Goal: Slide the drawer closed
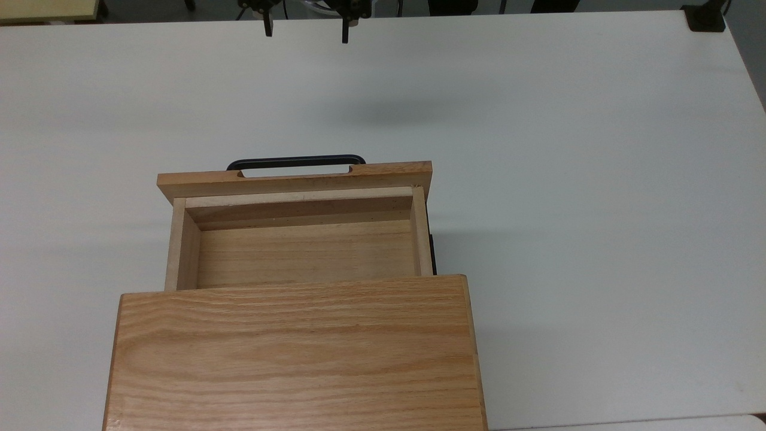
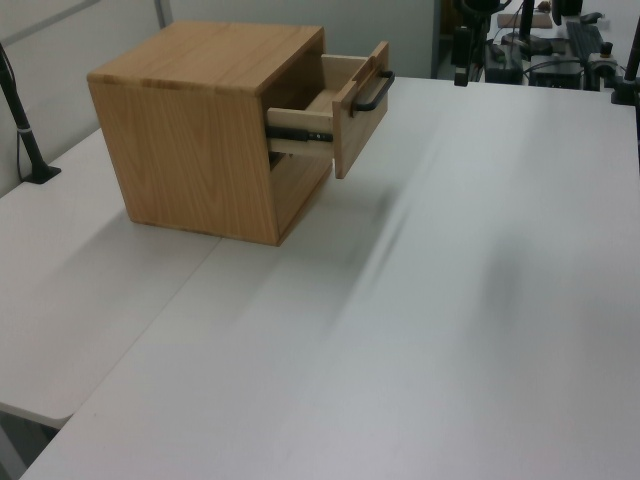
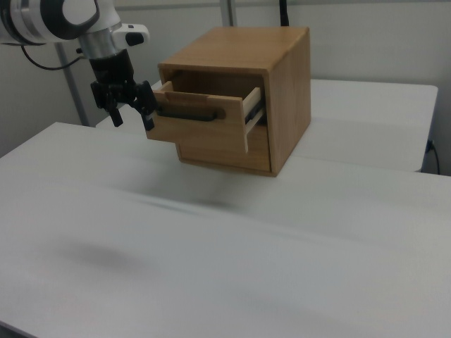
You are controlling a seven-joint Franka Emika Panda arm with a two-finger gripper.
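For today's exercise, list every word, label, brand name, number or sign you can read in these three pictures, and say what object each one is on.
None: no readable text stands on anything here.
The drawer, its black handle, the cabinet, the white table and the gripper carry no lettering, label or number.

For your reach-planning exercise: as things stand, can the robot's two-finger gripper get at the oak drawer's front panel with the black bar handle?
Probably yes. The gripper hangs open above bare white table, facing the pulled-out drawer and its handle, with nothing between them.
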